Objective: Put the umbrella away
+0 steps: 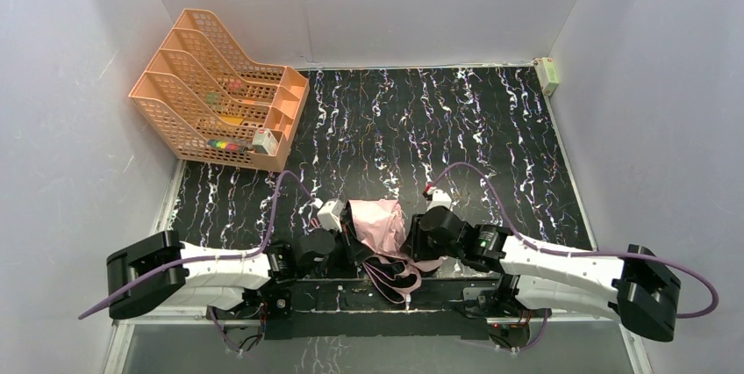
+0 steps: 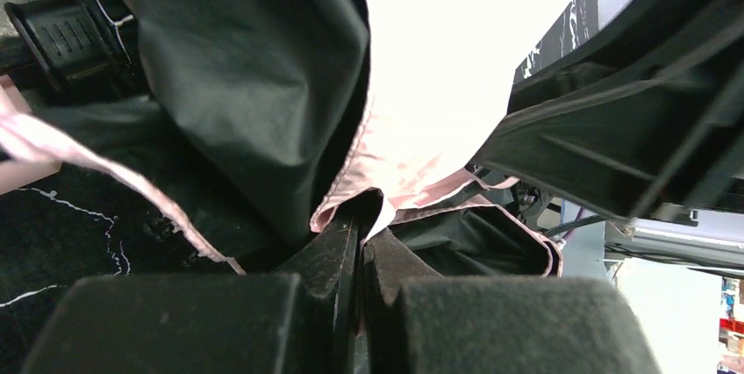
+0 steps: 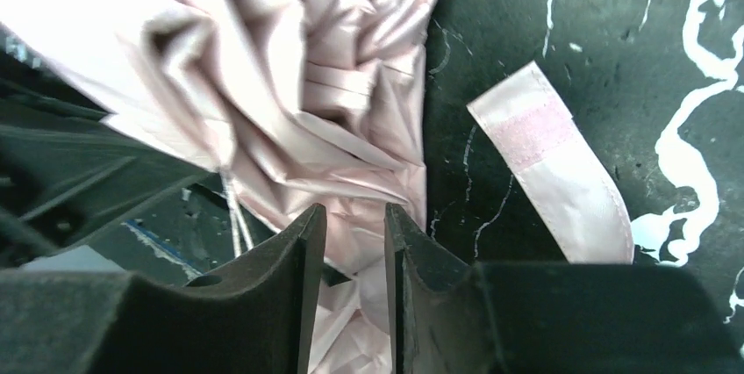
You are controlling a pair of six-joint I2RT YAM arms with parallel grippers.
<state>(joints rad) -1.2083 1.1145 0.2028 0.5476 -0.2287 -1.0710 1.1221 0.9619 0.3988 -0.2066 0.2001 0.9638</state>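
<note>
Canopy-gathering step is being worked. The umbrella (image 1: 375,220) is lying crumpled at the near edge of the table (image 1: 456,128), between both arms. A fabric fold is being pinched by the left gripper (image 2: 360,238), and pink cloth is lying at the open right gripper (image 3: 355,225). Both arms are being held low, angled inward. Next, likely: pleats wrapped tight, then the strap (image 3: 553,163) fastened.

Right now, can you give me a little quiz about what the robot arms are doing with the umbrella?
1. True or false: the umbrella lies inside the orange rack.
2. The fabric at the open right gripper is: A pink, B green, C blue.
3. Fill in: the left gripper is shut on the ___.

Key: 1 false, it lies on the table between the arms; 2 A; 3 umbrella.
</note>
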